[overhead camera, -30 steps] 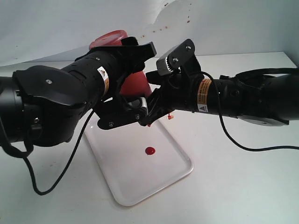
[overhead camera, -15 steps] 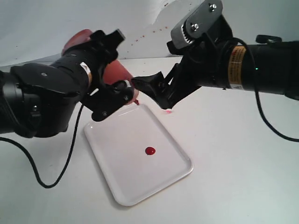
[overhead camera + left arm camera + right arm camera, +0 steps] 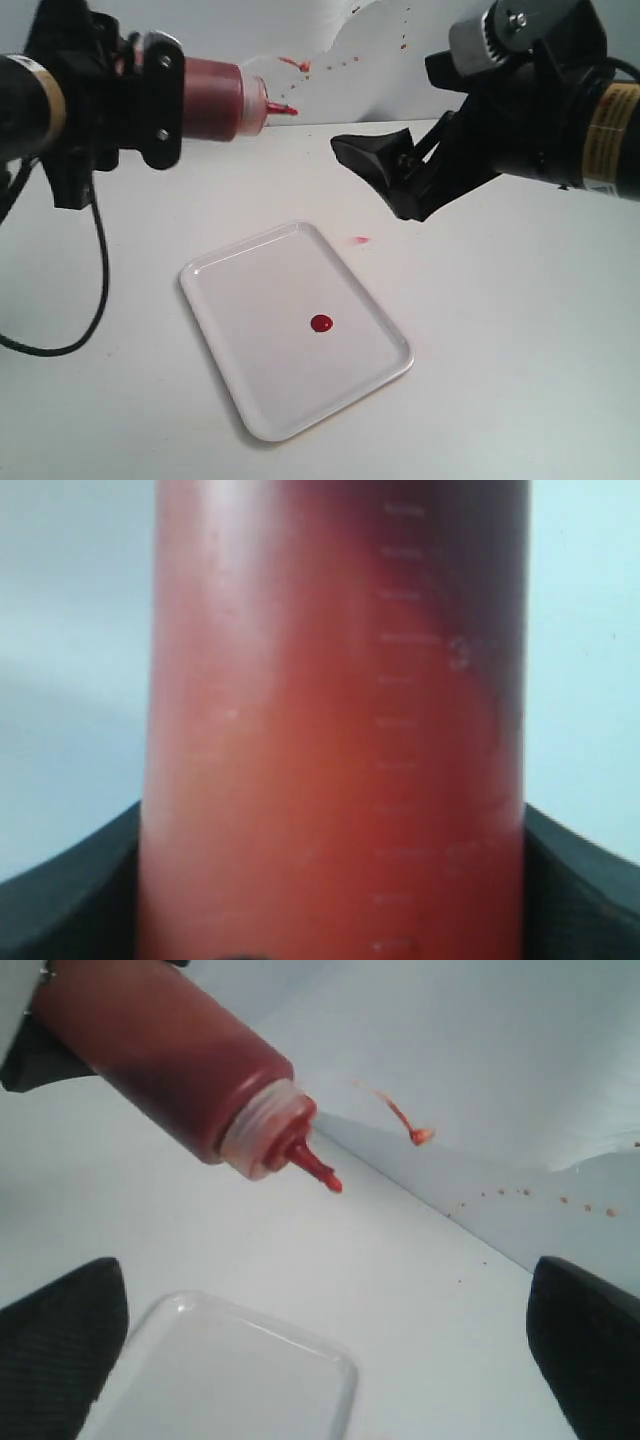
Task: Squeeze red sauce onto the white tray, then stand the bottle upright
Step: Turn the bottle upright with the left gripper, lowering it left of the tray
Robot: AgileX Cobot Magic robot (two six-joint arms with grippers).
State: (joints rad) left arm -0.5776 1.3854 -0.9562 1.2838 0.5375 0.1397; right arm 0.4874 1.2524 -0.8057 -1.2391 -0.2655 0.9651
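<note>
In the exterior view, a round blob of red sauce (image 3: 320,323) was seen lying on the white tray (image 3: 228,352), which was set about mid-table, towards the near edge. The squeezing was therefore judged done, and the standing of the bottle (image 3: 215,100) was taken as the step in hand. The bottle was held level in the air above the far left corner of the tabletop (image 3: 520,330), clenched by the left claw (image 3: 165,100), with its nozzle (image 3: 280,108) pointed towards the right. The right claw (image 3: 395,178) was hung over the far right part, spread wide and empty. A pale smear (image 3: 361,240) was noted on the tabletop just off the tray's far corner. In the left wrist view, little but the bottle's red wall was shown, pinched between two dark pads. In the right wrist view, the tip of the nozzle was seen coated red, well above the tray, and the right claw's fingers (image 3: 55,1350) were set far apart. Next, the bottle would need to be turned nozzle-up, lowered onto bare tabletop and only then released; a drip from the tip was thought possible.
</note>
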